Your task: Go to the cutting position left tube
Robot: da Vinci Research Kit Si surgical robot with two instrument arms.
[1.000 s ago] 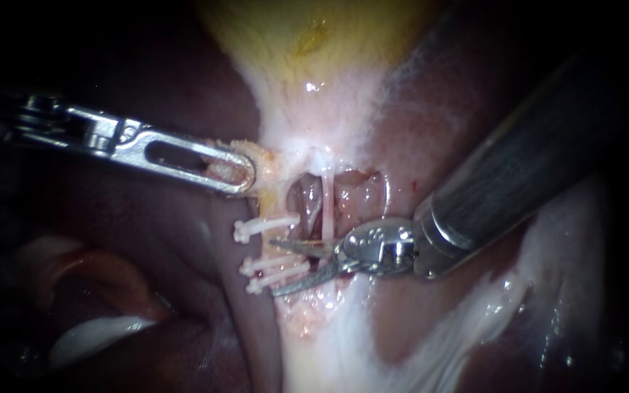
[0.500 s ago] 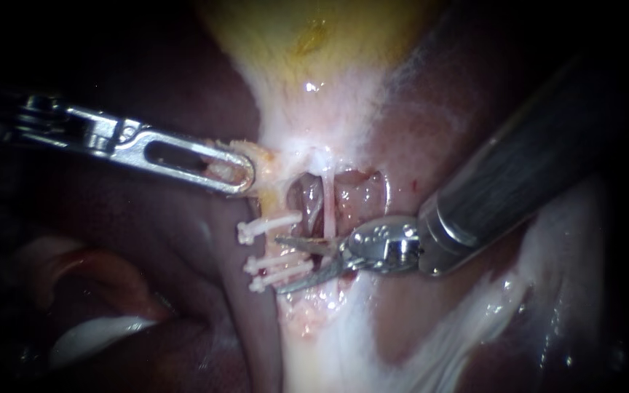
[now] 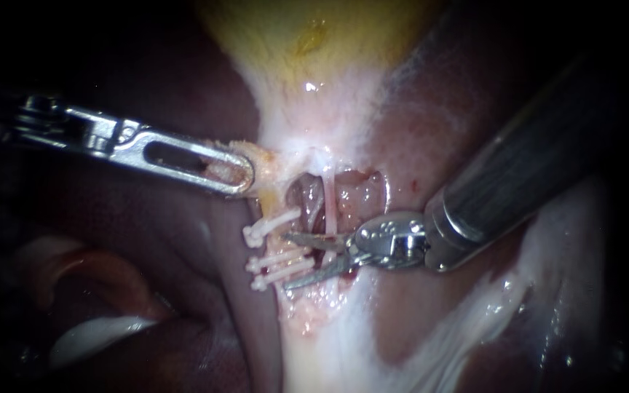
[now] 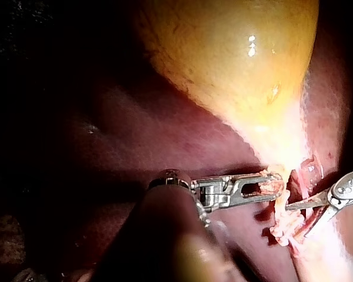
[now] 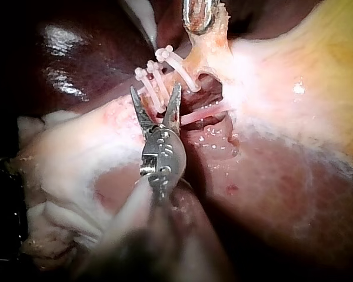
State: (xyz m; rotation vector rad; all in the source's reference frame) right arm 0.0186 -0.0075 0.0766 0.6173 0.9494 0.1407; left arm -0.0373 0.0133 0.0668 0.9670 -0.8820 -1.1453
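Right instrument [image 3: 287, 260] blades agape at clips [image 3: 277, 263] on left tube [image 3: 300, 207], seemingly straddling lower pair. Left instrument [image 3: 236, 173] clamped on tissue [image 3: 258, 156] beside tube. Approach nearly done; remaining: settling between upper clip and lower pair.

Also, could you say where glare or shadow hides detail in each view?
Endoscope view: left instrument darkens along its shaft, small glint on the gallbladder. Left wrist view: glints on the gallbladder. Right wrist view: glare streaks on the liver.
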